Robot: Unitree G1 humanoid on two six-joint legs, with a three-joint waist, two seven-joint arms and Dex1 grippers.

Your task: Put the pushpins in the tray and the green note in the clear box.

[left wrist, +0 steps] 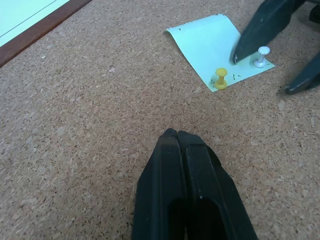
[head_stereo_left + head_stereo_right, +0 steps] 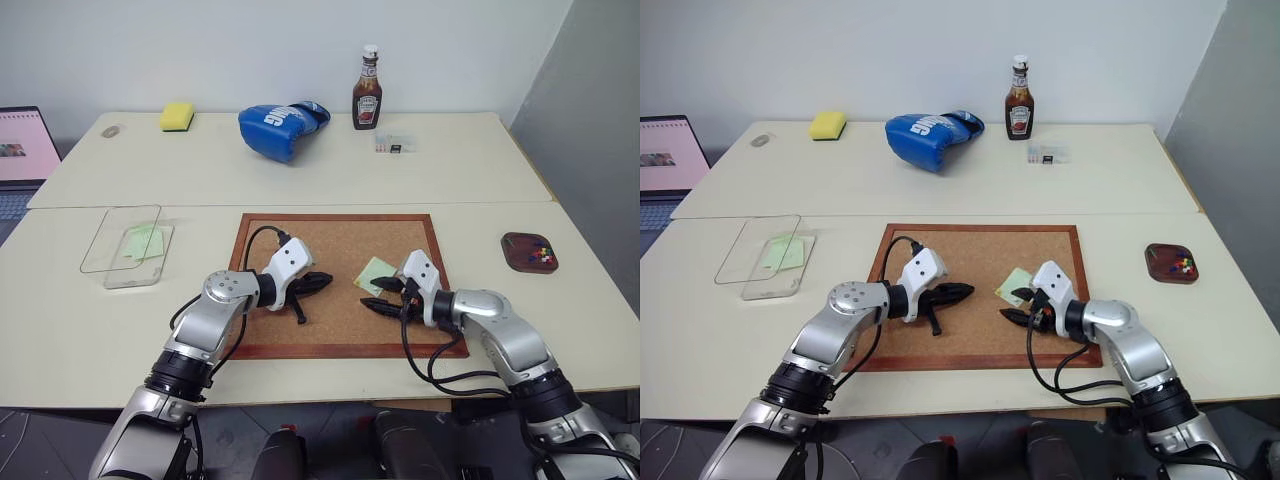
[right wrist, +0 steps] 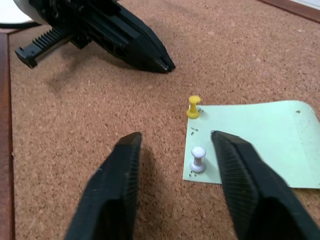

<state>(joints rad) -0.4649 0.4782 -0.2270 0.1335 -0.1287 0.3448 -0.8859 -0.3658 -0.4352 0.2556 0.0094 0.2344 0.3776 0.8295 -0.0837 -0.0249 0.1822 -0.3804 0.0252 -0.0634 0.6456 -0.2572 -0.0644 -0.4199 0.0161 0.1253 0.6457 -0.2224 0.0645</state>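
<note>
A pale green note (image 3: 260,140) lies on the corkboard (image 2: 330,240), held down by two pushpins, a yellow one (image 3: 194,106) and a white one (image 3: 198,160). My right gripper (image 3: 175,140) is open and low over the note's corner, with one finger on each side of the white pin. My left gripper (image 1: 175,134) is shut and empty, pointing at the note from a short way off. The dark brown tray (image 2: 515,245), with coloured pins in it, sits far right. The clear box (image 2: 100,250), far left, holds another green note (image 2: 143,242).
At the back of the table are a blue boxing glove (image 2: 280,125), a ketchup bottle (image 2: 367,95), a yellow sponge (image 2: 177,117) and a tiny clear case (image 2: 395,145). A laptop (image 2: 25,150) stands at the far left edge.
</note>
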